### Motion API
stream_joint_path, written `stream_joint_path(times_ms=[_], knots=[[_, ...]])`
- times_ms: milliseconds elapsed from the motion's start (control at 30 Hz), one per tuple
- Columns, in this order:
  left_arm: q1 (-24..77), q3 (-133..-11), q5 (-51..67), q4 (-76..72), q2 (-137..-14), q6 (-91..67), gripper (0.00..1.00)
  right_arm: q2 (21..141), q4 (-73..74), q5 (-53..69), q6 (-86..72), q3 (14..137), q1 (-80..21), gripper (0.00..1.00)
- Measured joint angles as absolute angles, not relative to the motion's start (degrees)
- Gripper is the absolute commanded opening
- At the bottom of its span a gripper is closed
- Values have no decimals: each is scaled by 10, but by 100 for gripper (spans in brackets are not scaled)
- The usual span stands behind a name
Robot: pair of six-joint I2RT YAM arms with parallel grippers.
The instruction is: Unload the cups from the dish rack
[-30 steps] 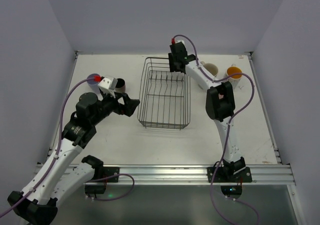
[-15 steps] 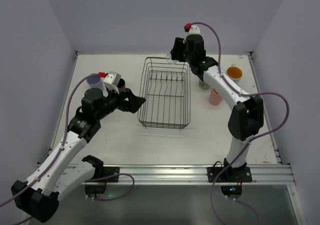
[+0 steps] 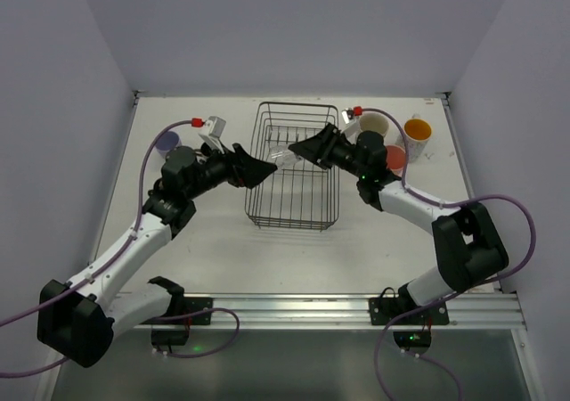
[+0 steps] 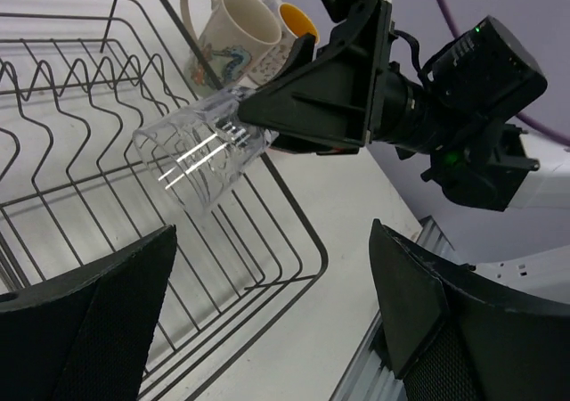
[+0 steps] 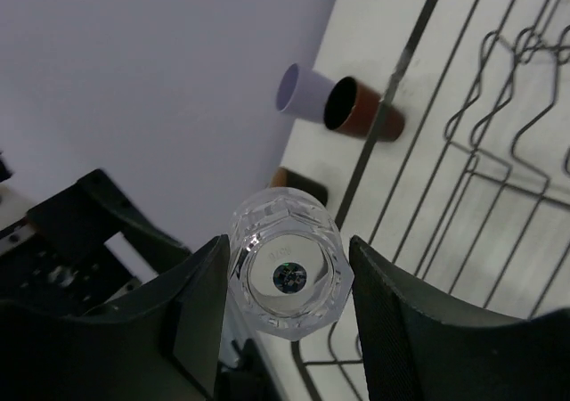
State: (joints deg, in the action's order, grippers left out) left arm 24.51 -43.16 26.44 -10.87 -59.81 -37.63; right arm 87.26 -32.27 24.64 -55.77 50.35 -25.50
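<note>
My right gripper (image 3: 299, 151) is shut on a clear glass (image 3: 283, 159) and holds it on its side in the air above the black wire dish rack (image 3: 290, 225). In the right wrist view the glass (image 5: 287, 281) sits base-on between my fingers. My left gripper (image 3: 262, 172) is open and empty at the rack's left side, its tips just short of the glass. The left wrist view shows the glass (image 4: 200, 156) in front of and above my open left gripper (image 4: 272, 232). The rack holds no other cup that I can see.
A cream printed mug (image 3: 374, 125), an orange-lined tumbler (image 3: 416, 131) and a pink tumbler (image 3: 394, 158) stand right of the rack. A lavender tumbler (image 5: 301, 89) and a brown mug (image 5: 356, 111) stand left of it, behind my left arm.
My right gripper has swung from the rack's far end up and left, bringing the glass over the rack. My left gripper has moved right to the rack's edge, toward the glass.
</note>
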Motion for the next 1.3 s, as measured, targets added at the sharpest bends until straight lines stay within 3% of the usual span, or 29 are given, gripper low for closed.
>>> stream_joint_path(times_ms=[133, 300, 700, 800, 833, 867, 900, 967, 1000, 1300], knots=[[245, -432, 268, -121, -615, -391, 81, 874, -423, 298, -641, 470, -256, 20], [245, -432, 270, -125, -633, -406, 76, 878, -523, 327, -704, 464, -260, 20], [245, -432, 301, -190, -646, -439, 44, 917, -564, 336, -740, 464, -299, 21], [245, -430, 300, -193, -646, -440, 11, 922, -582, 337, -747, 464, -300, 22], [245, -426, 300, -196, -646, -442, 5, 925, -587, 336, -749, 466, -302, 24], [245, -424, 303, -204, -646, -445, 0, 929, -589, 336, -754, 466, -303, 28], [246, -423, 302, -207, -644, -444, 0, 934, -591, 335, -760, 466, -303, 45], [246, -423, 295, -195, -640, -440, 0, 939, -594, 334, -764, 467, -305, 68], [246, -425, 286, -185, -637, -432, 0, 939, -591, 332, -762, 467, -307, 97], [250, -473, 75, 76, -586, -316, 0, 885, -479, 319, -682, 440, -327, 99]])
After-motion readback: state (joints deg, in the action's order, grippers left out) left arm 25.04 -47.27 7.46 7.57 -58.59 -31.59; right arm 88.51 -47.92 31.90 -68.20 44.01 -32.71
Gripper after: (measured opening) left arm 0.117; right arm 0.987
